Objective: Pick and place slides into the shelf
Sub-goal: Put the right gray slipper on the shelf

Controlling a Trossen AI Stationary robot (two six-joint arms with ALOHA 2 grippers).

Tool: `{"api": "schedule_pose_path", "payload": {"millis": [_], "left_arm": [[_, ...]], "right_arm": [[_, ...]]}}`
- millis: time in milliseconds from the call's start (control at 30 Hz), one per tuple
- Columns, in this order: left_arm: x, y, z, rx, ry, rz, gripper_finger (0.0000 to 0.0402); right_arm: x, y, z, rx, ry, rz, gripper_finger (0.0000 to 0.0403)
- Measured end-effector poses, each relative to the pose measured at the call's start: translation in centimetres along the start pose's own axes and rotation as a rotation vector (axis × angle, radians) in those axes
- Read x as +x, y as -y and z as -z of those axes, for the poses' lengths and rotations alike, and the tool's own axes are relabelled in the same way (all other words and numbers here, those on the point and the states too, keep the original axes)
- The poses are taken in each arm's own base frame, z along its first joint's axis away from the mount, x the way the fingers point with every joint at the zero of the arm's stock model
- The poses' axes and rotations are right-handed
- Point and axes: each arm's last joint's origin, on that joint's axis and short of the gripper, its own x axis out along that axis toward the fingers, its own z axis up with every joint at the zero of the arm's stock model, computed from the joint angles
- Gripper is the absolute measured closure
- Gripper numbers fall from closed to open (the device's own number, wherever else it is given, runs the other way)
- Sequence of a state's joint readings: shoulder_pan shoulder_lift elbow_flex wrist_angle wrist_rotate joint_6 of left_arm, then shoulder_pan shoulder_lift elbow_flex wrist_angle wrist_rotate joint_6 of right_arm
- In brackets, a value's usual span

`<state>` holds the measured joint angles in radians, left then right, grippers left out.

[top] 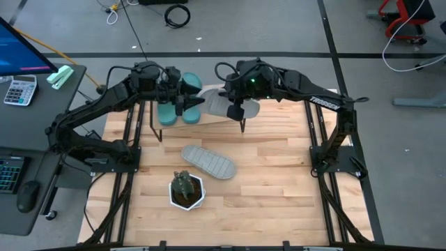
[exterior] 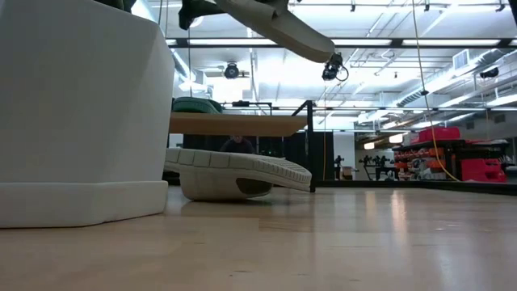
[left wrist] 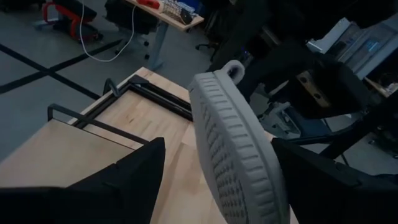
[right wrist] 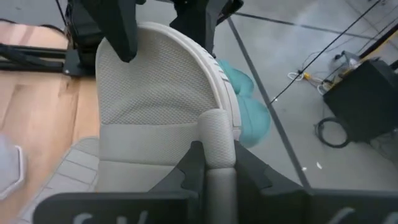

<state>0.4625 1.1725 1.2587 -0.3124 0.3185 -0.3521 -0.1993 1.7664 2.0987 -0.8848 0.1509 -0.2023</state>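
Your right gripper (right wrist: 208, 163) is pinching a light grey slide (top: 224, 103) by its rim, up above the shelf (top: 209, 113) in the upper middle of the high view, with its long axis running roughly left to right across the frame. In the low view that held slide slants down from the upper left toward the centre, well clear of the shelf's board below it. Your left gripper (top: 182, 97) sits just left of it with its fingers (left wrist: 118, 183) spread wide, the slide's ribbed sole between them but not gripped as far as you can see. The two teal slides (top: 178, 104) already lie on the shelf at its left end, partly under the left gripper. The second grey slide (top: 208, 162) lies sole-up on the table (top: 279, 181) in the middle of the frame, long axis running from upper left to lower right. A potted plant (top: 186, 189) stands just below it.
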Motion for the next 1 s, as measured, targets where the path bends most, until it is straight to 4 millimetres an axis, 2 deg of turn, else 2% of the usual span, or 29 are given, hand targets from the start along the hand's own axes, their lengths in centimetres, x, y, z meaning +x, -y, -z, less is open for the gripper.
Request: {"api": "schedule_pose_path", "payload": {"millis": [167, 333, 467, 667, 800, 1000], "left_arm": [[0.0, 0.0, 0.02, 0.01, -0.003, 0.001, 0.0112], [-0.05, 0.01, 0.12, 0.019, -0.014, 0.002, 0.0158], [-0.06, 0.02, 0.11, 0.021, -0.014, 0.002, 0.0223], [-0.06, -0.06, 0.18, 0.069, -0.019, -0.011, 0.036], [-0.07, -0.06, 0.13, 0.083, -0.013, -0.016, 0.0364], [-0.07, -0.18, 0.01, 0.115, 0.009, -0.061, 0.0364]], "right_arm": [[-0.07, -0.33, -0.33, -0.038, 0.022, 0.025, 0.0355], [-0.06, -0.35, -0.5, -0.037, 0.047, -0.01, 0.0355], [-0.06, -0.35, -0.51, -0.037, 0.048, -0.01, 0.0355], [-0.13, -0.55, -0.56, -0.034, 0.053, -0.026, 0.0355], [-0.19, -0.58, -0.59, -0.034, 0.057, -0.032, 0.0349], [-0.25, -0.5, -0.74, -0.03, 0.061, 0.031, 0.0249]]}}
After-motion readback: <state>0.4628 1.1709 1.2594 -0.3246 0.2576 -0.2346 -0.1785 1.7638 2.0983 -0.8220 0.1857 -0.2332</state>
